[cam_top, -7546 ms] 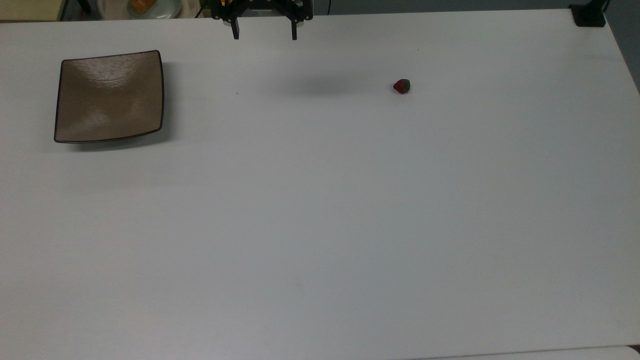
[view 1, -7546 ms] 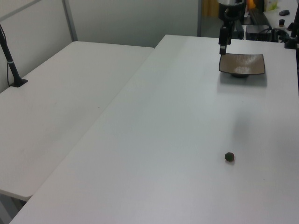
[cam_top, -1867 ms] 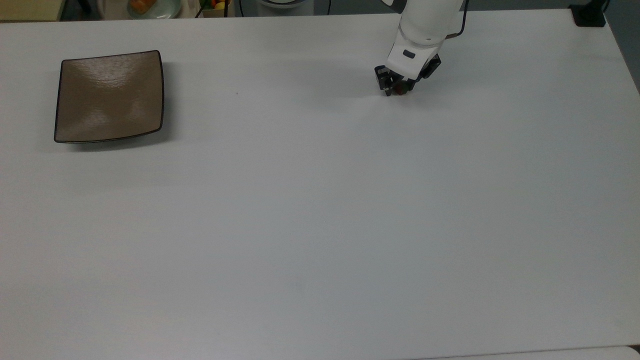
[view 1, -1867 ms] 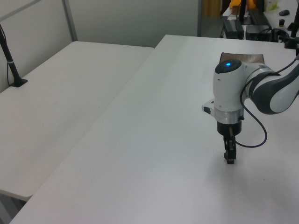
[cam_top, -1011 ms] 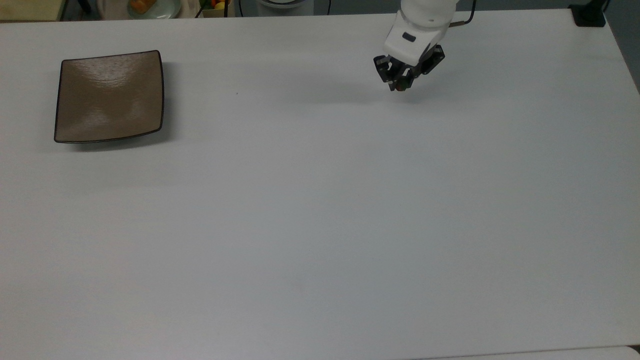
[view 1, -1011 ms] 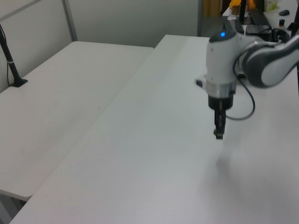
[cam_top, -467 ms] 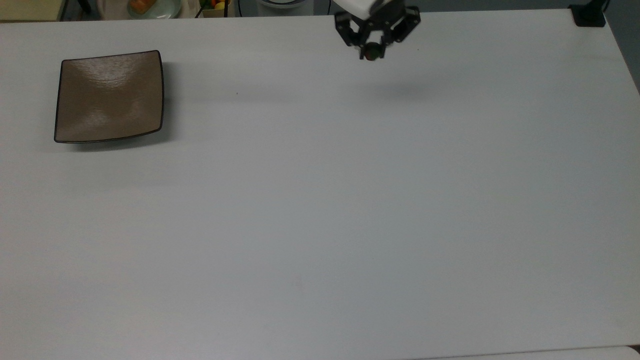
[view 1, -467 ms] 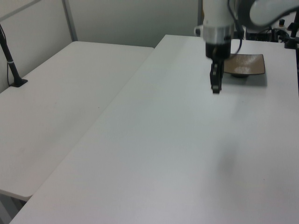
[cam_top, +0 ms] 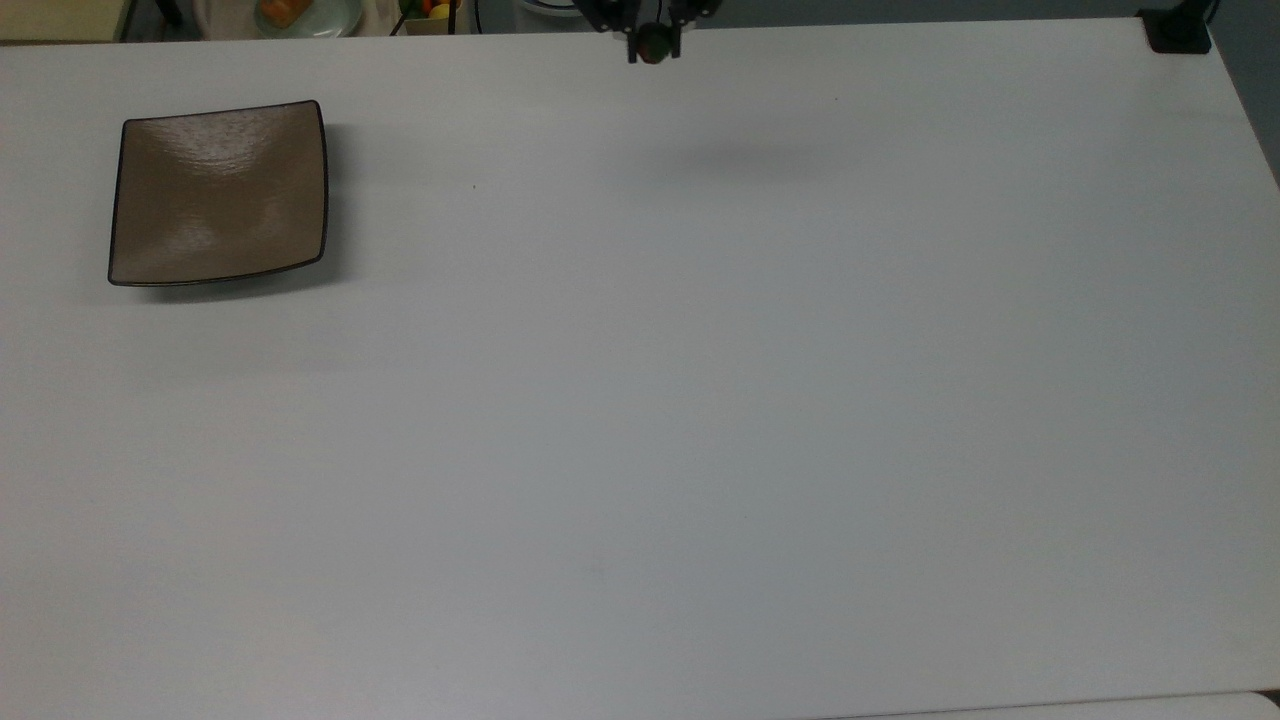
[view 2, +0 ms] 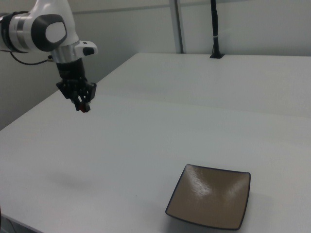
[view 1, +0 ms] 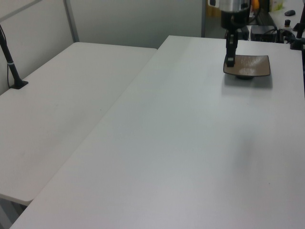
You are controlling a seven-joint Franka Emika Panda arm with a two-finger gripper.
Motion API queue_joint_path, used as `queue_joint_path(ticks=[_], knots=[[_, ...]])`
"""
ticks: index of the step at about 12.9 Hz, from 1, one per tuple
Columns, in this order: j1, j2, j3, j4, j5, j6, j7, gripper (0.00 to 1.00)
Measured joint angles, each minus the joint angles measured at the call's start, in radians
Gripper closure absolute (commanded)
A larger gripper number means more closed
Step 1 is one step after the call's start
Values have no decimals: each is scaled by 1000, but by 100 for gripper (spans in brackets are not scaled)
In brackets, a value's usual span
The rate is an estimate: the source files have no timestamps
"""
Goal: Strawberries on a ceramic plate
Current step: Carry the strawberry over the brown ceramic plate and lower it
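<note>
Gripper: your gripper hangs high above the white table, at the far edge in the top view, its fingers clamped on the strawberry.
Strawberry: the strawberry sits between the fingertips, red with a dark cap, well clear of the tabletop; in the right view you see it as a red speck at the gripper's tip.
Ceramic plate: the ceramic plate rests flat on the table at the top view's left, bare, well apart from the gripper.
Left view: your gripper shows in front of the plate's left edge.
Shadow: a faint shadow lies on the table, right of the gripper in the top view.
</note>
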Motion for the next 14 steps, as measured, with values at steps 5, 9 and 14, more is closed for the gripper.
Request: queue_joint_path(ticks=[5, 9, 14], knots=[[-116, -5, -64, -2, -1, -2, -261, 92], [-212, 2, -159, -4, -1, -2, -505, 91], [-334, 65, -230, -5, -7, 86, -717, 91]])
